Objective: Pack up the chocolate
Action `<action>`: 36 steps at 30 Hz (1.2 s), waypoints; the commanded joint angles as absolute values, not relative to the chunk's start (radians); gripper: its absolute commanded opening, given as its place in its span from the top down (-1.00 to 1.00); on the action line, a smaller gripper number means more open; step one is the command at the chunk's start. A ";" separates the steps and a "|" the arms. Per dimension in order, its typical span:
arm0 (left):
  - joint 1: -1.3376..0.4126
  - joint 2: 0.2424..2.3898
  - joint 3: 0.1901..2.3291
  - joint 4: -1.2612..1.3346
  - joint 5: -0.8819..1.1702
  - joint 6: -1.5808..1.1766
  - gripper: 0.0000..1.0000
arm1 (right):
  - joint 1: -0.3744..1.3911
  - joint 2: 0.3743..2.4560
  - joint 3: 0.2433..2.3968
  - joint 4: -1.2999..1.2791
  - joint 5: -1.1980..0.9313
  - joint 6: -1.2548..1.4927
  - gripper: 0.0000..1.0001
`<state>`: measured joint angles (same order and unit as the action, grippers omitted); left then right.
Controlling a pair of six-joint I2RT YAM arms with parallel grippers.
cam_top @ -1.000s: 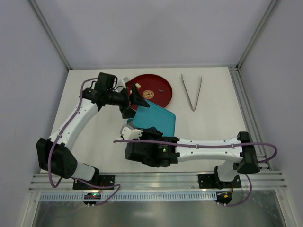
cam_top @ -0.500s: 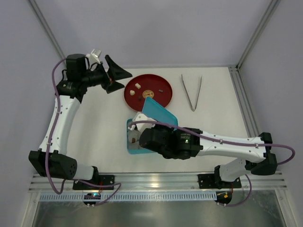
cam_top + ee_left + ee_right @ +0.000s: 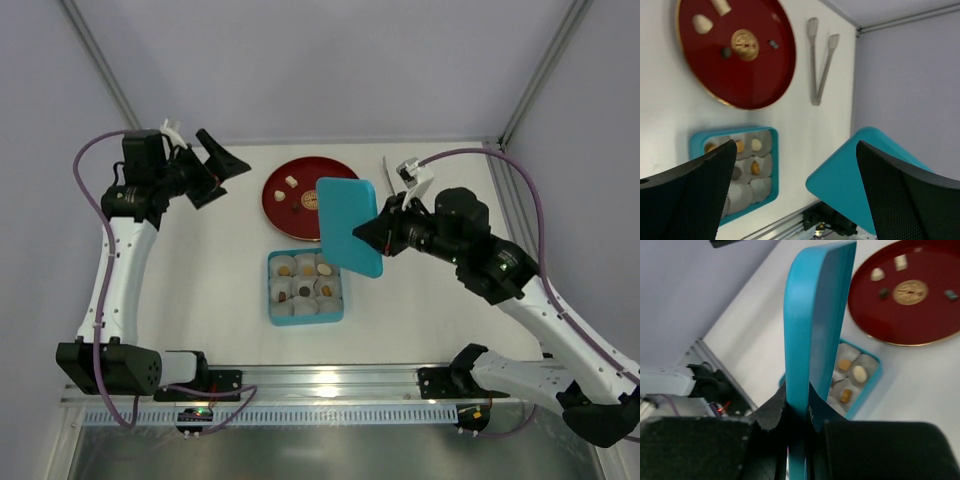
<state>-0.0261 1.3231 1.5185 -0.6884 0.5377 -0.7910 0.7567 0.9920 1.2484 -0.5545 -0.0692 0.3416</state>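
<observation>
Lid is off now: right gripper (image 3: 368,232) pinches the flat teal plastic lid (image 3: 350,225) by its edge, swung up off the box to centre-right. Left gripper (image 3: 228,175) has backed off to upper left, jaws wide, empty. Teal compartment box (image 3: 272,300) sits exposed, chocolate pieces (image 3: 304,280) in its white paper cups (image 3: 300,308), and a few more on the round red plate (image 3: 285,215). Packing looks unfinished.

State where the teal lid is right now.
In the top view the lid sits just right of centre, held in the right hand, overlapping the red plate and the box.
</observation>
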 commanded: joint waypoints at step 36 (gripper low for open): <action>-0.176 1.072 0.877 -0.742 0.176 -0.650 -0.90 | 0.560 1.647 0.528 1.247 -0.834 1.371 0.92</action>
<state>-0.1703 1.0908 0.8886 -0.7937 0.1867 -0.6472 0.5701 1.6348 0.5247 1.0729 -0.8085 1.3483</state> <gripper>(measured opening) 0.951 0.136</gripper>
